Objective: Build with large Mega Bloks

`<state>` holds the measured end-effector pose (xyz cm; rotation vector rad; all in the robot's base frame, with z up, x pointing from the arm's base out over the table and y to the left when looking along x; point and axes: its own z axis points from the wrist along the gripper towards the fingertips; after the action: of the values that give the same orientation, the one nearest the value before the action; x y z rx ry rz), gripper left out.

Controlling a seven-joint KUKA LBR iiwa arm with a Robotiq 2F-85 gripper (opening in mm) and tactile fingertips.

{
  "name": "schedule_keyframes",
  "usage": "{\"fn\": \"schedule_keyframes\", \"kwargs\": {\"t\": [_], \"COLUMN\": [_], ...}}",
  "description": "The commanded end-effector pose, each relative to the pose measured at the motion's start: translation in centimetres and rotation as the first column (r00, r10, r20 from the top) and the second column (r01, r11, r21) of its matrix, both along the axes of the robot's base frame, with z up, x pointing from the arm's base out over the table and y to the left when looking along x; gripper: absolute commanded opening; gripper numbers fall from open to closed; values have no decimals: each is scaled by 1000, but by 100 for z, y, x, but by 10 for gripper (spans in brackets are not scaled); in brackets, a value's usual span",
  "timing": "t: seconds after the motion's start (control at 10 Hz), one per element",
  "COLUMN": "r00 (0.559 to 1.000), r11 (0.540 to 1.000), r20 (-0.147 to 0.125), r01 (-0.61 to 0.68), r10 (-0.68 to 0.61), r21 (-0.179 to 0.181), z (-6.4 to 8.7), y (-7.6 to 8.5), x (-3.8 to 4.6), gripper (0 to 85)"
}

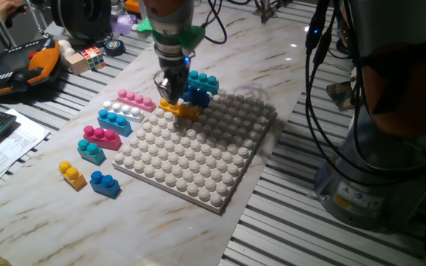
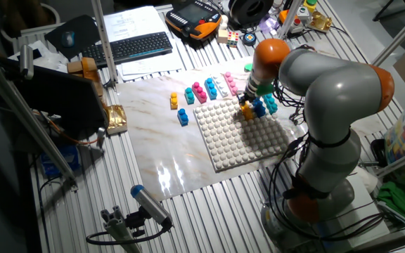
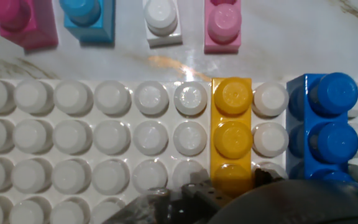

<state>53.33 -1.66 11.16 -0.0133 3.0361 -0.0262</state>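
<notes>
While poised low over the far edge of the white baseplate (image 1: 198, 151), hand (image 1: 170, 94) down on an orange-yellow brick (image 3: 232, 134) seated on the plate's studs; grip not clear, fingertips blurred in the hand view. Just right of the hand, a blue brick (image 3: 328, 124) on the plate, teal brick (image 1: 203, 81) stacked beside it. Beyond the hand, off the plate on the bench (image 1: 43, 199): pink (image 1: 135, 99), white (image 1: 123, 111), blue (image 1: 114, 120) and magenta (image 1: 100, 136) bricks in a row.
</notes>
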Motion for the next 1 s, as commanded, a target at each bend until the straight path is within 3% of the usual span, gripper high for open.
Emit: {"fn": "schedule_keyframes", "kwargs": {"t": [0.0, 0.2, 0.5, 0.7, 0.9], "r00": [1000, 1000, 1000, 1000, 1000], "r11": [1000, 1000, 1000, 1000, 1000], "r20": [-4, -1, 12, 1, 0], "r01": [0, 1, 10, 16, 23], "r10": [0, -1, -10, -16, -23], "r21": [-3, -12, -8, -15, -8], "z": [53, 105, 27, 53, 19], "y": [20, 50, 44, 49, 72], "x": [73, 255, 498, 616, 657], "gripper": [377, 353, 340, 327, 320]}}
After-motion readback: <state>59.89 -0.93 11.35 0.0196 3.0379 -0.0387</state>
